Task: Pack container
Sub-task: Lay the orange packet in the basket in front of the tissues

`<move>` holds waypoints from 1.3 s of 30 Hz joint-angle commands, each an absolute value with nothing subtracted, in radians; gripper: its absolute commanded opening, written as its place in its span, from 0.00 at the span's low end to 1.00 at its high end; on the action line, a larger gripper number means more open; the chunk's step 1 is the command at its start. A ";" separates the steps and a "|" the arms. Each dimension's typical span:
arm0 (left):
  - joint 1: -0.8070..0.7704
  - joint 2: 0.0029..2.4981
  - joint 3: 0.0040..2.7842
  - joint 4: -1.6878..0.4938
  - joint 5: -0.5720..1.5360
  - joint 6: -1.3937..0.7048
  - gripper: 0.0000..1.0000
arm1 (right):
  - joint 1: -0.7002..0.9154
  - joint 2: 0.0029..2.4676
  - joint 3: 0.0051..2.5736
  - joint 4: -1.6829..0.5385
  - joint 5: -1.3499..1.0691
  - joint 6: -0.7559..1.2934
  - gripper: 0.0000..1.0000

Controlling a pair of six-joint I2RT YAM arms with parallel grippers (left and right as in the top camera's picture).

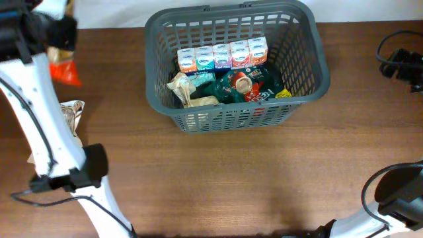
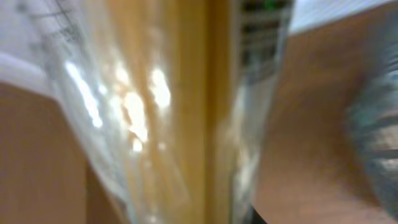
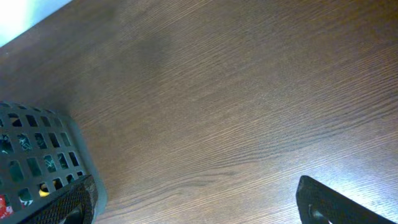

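Container (image 1: 231,118) stands well apart from the spread right fingers (image 3: 324,200).

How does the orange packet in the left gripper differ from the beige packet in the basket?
The orange packet is held up in the left gripper, left of the basket; the beige packet sits inside the basket, at its left end. The orange packet is bright; the beige packet is pale and crumpled. Both look soft.

You get an evenly lit, sharp overhead view. Your left wrist view is badly blurred, with white glare spots on a clear wrapper (image 2: 134,106). Your right wrist view is crisp.
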State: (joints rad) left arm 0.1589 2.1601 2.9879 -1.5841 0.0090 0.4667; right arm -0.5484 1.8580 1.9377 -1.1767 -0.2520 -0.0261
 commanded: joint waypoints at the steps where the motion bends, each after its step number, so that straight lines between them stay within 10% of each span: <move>1: -0.014 2.113 3.137 -1.520 0.214 0.762 0.02 | -0.551 1.843 1.934 -1.177 -0.250 -0.021 0.99; 13: -0.463 2.205 2.836 -1.502 0.045 1.080 0.02 | -0.551 1.843 1.934 -1.177 -0.250 -0.021 0.99; 27: -0.509 2.401 2.614 -1.427 -0.107 0.943 0.04 | -0.551 1.843 1.934 -1.177 -0.250 -0.021 0.99; 31: -0.508 2.398 2.619 -1.428 -0.140 0.868 0.92 | -0.551 1.843 1.934 -1.177 -0.250 -0.021 0.99; 39: -0.491 2.137 2.669 -1.414 -0.342 0.721 0.99 | -0.551 1.843 1.934 -1.177 -0.250 -0.021 0.99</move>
State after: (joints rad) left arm -0.5159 2.3695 2.6122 -1.4208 -0.2451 0.8120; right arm -0.5484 1.8580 1.9377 -1.1767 -0.2520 -0.0261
